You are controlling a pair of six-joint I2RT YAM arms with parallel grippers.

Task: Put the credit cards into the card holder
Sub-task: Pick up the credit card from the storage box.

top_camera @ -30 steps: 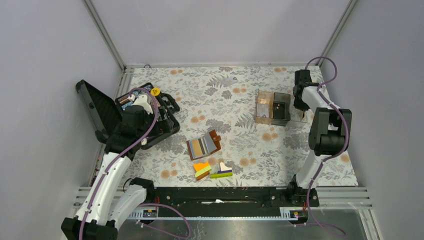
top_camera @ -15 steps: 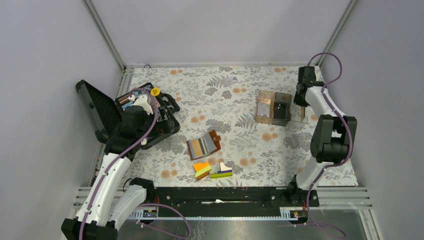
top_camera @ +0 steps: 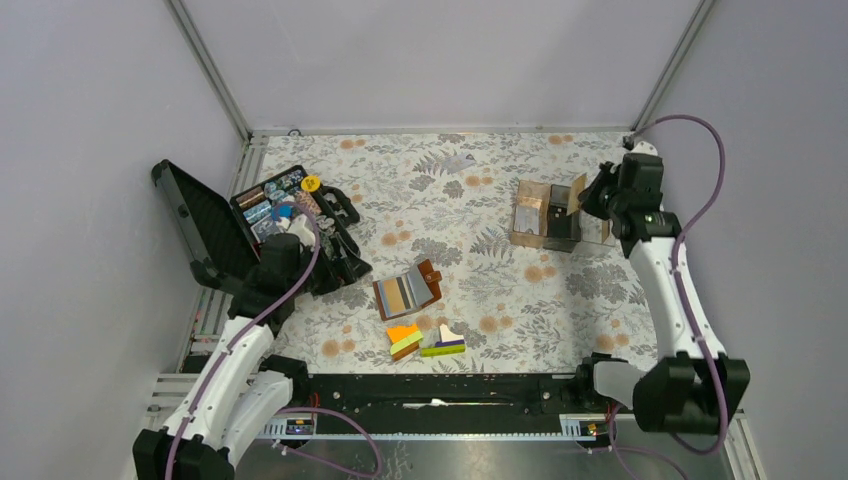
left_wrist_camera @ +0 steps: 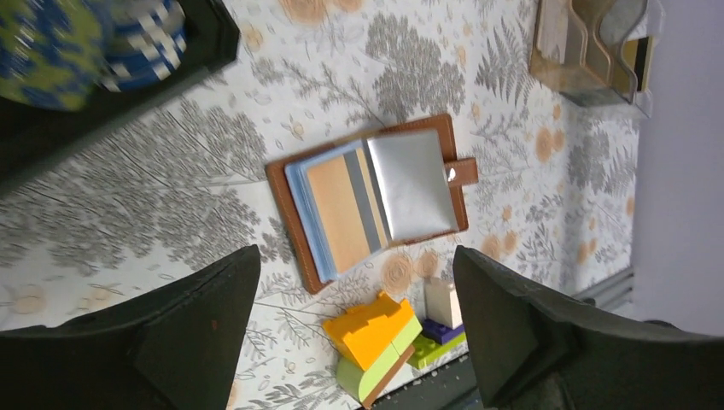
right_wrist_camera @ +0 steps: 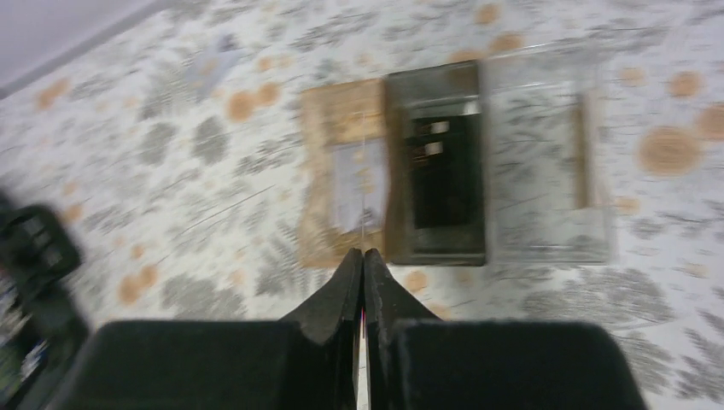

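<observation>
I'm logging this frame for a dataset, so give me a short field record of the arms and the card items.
left gripper: open, hovering near the black tool case
right gripper: shut, apparently on a tan card, over the compartment boxes
card holder: lying open mid-table, cards in it
blocks: beside the card holder, on its near side

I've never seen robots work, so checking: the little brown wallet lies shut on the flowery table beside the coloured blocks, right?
Not shut: the left wrist view shows the card holder lying open, credit cards showing inside. It is on the flowery table beside the coloured blocks.
</observation>
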